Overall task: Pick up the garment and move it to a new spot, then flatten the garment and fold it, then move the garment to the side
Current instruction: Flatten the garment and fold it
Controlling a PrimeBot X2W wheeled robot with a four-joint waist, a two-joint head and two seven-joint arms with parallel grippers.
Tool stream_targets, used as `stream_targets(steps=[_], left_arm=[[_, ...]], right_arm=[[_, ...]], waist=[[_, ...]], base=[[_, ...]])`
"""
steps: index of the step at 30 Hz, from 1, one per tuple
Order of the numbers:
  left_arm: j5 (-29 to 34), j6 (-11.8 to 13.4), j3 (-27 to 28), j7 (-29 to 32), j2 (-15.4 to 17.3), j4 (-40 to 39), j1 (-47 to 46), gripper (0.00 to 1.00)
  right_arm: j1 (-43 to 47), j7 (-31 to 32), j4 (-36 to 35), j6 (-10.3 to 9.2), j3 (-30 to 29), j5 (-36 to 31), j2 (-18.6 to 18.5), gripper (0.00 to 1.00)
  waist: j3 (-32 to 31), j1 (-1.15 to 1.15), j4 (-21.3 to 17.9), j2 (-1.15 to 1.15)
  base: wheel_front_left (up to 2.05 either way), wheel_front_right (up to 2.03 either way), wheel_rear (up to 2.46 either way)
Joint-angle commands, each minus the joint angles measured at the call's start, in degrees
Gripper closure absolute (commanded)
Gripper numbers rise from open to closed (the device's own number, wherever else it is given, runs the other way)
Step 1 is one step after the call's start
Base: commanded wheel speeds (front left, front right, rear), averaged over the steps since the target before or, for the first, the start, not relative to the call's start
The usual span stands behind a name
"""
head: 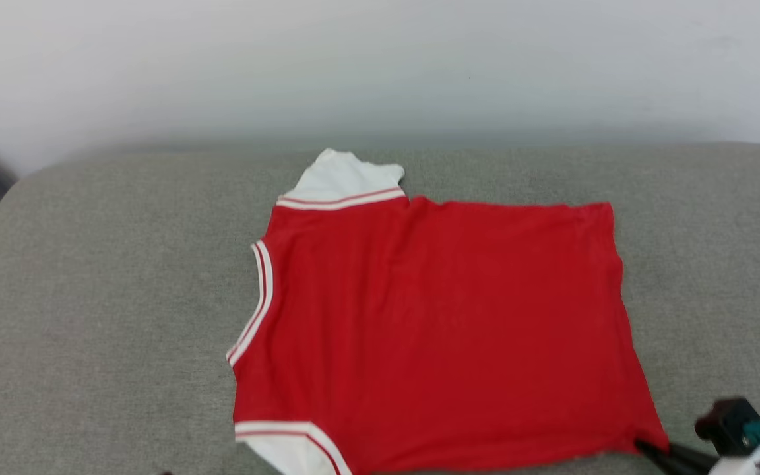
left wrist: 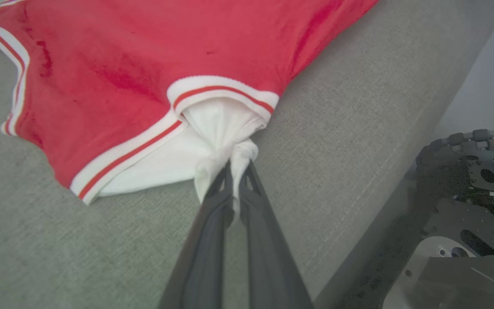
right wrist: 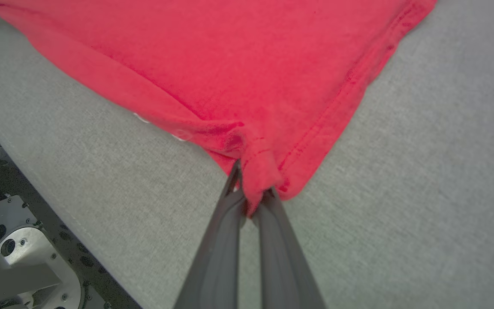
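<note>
Red shirt [head: 433, 316] lies spread, plain side up, on the grey cushion [head: 90, 297]. Its near white sleeve [left wrist: 217, 128] is pinched in the left tool [left wrist: 239, 165], a hem corner [right wrist: 272, 171] in the right tool [right wrist: 251, 193]. Folding seems in hand; next, carry the near edge over onto the shirt with both grips, then let go.

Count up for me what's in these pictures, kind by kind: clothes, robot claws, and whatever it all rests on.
Shirts: 1, the red shirt with white sleeves
Claws: 2, the left claw and the right claw, each shut on the shirt
Cushions: 1, the grey cushion under the shirt
Total: 4
</note>
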Motion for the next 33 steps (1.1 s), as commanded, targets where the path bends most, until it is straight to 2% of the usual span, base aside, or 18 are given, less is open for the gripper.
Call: stream_targets(steps=[1, 5, 9, 14, 19, 25, 30, 33], left_arm=[[-0.39, 0.05, -0.27, 0.28, -0.32, -0.32, 1.41, 1.0], [-0.32, -0.53, -0.5, 1.52, -1.39, -0.86, 4.52, 1.0], [0.05, -1.16, -0.57, 2.17, -2.33, -0.22, 5.66, 1.0], [1.09, -1.33, 0.3, 1.71, -1.49, 0.77, 2.7, 1.0], [2.67, -2.57, 1.81, 2.26, -0.25, 0.85, -2.38, 1.0], [5.47, -6.62, 2.98, 4.22, 0.0, 2.68, -11.23, 1.0], [6.83, -10.99, 3.9, 5.3, -1.57, 6.67, -19.21, 1.0], [7.44, -12.73, 3.87, 6.19, -3.19, 9.76, -23.72, 1.0]], right_arm=[[1.9, 0.41, -0.61, -0.07, -0.9, -0.23, -0.55, 1.0], [8.92, 2.03, -3.02, -0.07, -5.89, -1.1, -1.15, 1.0], [13.35, 3.94, -5.01, -0.07, -10.94, -3.21, -0.18, 1.0], [16.1, 6.32, -7.22, -0.07, -17.5, -6.17, 2.04, 1.0], [16.46, 8.51, -10.43, -0.07, -23.71, -8.7, 4.06, 1.0], [14.93, 11.86, -14.77, -0.07, -28.97, -11.03, 5.82, 1.0], [12.07, 14.24, -16.98, -0.07, -31.77, -12.75, 6.29, 1.0], [9.88, 15.75, -17.53, -0.07, -32.73, -13.13, 6.66, 1.0]], waist=[[-0.85, 0.02, 0.01, 0.0], [-1.43, 0.02, 0.05, 0.0], [-1.54, 0.02, 0.02, 0.0], [-1.49, 0.02, 0.22, 0.0], [-0.74, 0.02, 0.33, 0.0], [1.67, 0.02, 0.05, 0.0], [4.97, 0.02, -0.74, 0.0], [7.31, 0.02, -1.23, 0.0]], base=[[0.0, 0.0, 0.0], [0.0, 0.0, 0.0], [0.0, 0.0, 0.0], [0.0, 0.0, 0.0], [0.0, 0.0, 0.0], [0.0, 0.0, 0.0], [0.0, 0.0, 0.0], [0.0, 0.0, 0.0]])
